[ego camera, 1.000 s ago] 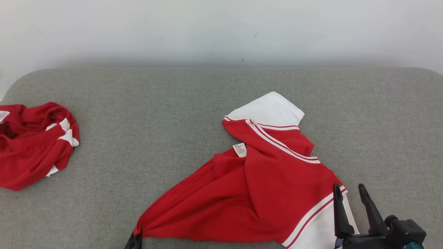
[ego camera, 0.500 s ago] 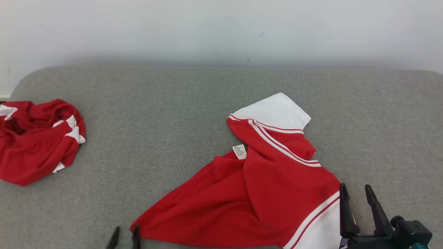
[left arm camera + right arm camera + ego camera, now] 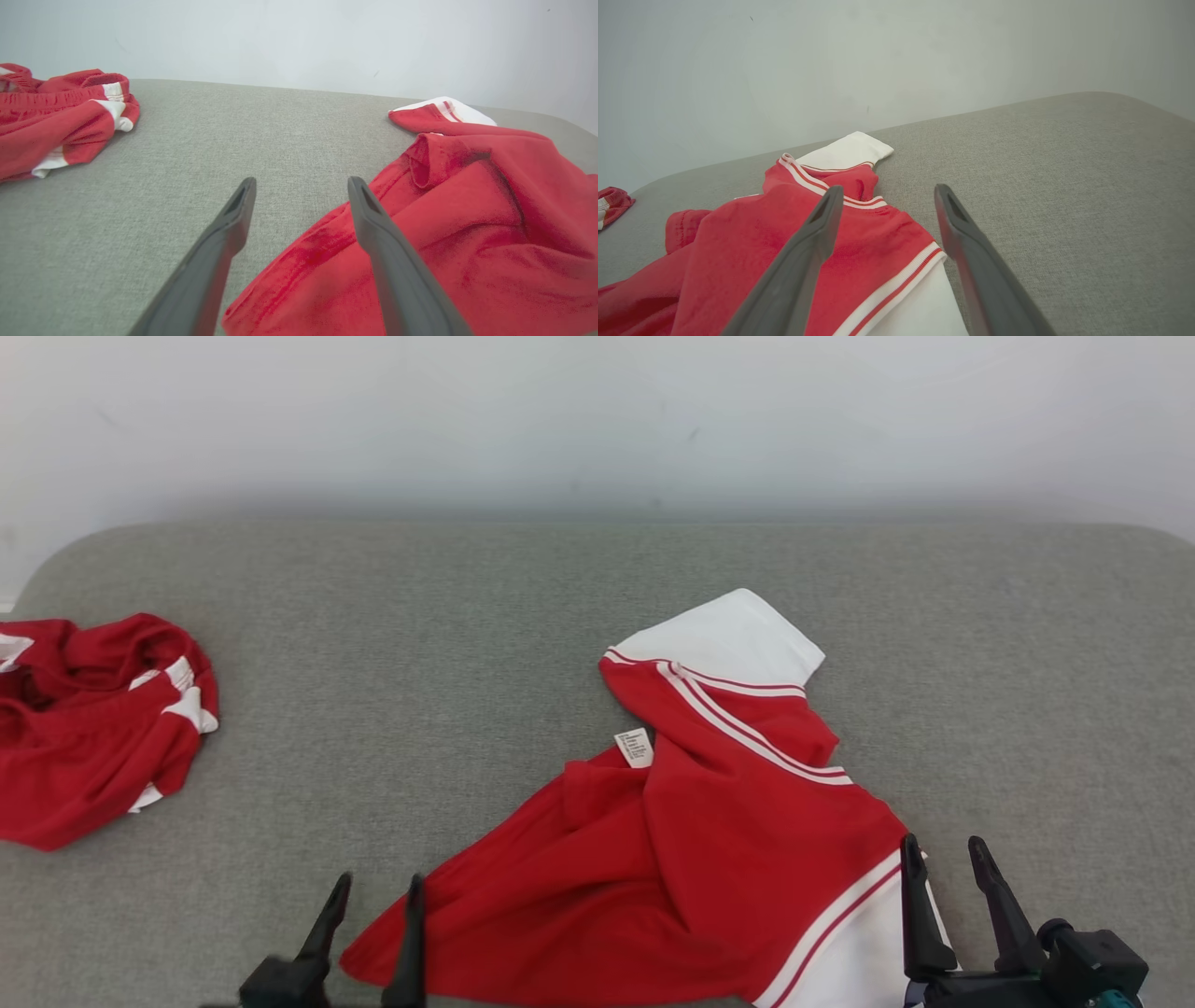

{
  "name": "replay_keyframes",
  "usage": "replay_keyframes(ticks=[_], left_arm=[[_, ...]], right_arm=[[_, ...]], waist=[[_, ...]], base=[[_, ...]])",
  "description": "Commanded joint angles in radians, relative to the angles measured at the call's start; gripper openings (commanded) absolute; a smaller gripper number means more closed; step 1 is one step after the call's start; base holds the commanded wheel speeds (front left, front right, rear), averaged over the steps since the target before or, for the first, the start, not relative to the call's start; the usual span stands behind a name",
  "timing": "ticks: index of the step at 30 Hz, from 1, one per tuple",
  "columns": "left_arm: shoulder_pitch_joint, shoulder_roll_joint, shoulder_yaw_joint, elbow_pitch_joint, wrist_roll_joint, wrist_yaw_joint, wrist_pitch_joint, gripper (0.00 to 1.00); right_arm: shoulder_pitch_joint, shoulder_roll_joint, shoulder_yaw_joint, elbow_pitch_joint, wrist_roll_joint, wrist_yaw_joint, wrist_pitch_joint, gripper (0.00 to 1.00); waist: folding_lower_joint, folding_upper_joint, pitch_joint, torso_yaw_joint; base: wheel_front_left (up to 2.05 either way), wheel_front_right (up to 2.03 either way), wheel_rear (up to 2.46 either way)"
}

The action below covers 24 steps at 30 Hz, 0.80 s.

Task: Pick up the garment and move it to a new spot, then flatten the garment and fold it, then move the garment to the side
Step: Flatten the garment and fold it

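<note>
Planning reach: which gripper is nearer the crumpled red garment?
Left. The left gripper is right of the crumpled red garment, by the red jersey's corner; the right gripper lies beyond that jersey.

On your left, you see a crumpled red-and-white garment (image 3: 93,728) lying on the grey fabric tabletop (image 3: 420,644), with a white wall (image 3: 597,420) behind.

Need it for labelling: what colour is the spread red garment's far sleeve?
White fabric sleeve; head view shows it best.
</note>
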Motion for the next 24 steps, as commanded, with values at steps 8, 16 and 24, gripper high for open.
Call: replay_keyframes(ticks=[8, 16, 24], left_arm=[[-0.167, 0.012, -0.107, 0.094, 0.013, -0.016, -0.003, 1.00], [-0.291, 0.038, -0.242, 0.245, -0.049, -0.014, -0.003, 1.00], [-0.395, 0.057, -0.317, 0.372, -0.114, -0.014, -0.003, 0.00]], right_arm=[[-0.029, -0.001, 0.007, 0.002, -0.002, 0.001, -0.001, 1.00], [-0.046, -0.001, 0.017, 0.007, 0.012, 0.001, -0.001, 1.00], [-0.059, 0.000, 0.015, 0.008, 0.013, 0.001, -0.001, 1.00]], waist=[[0.0000, 0.0000, 0.035, -0.082], [0.0000, 0.0000, 0.068, -0.162], [0.0000, 0.0000, 0.086, -0.191]], base=[[0.00, 0.00, 0.00], [0.00, 0.00, 0.00], [0.00, 0.00, 0.00]])
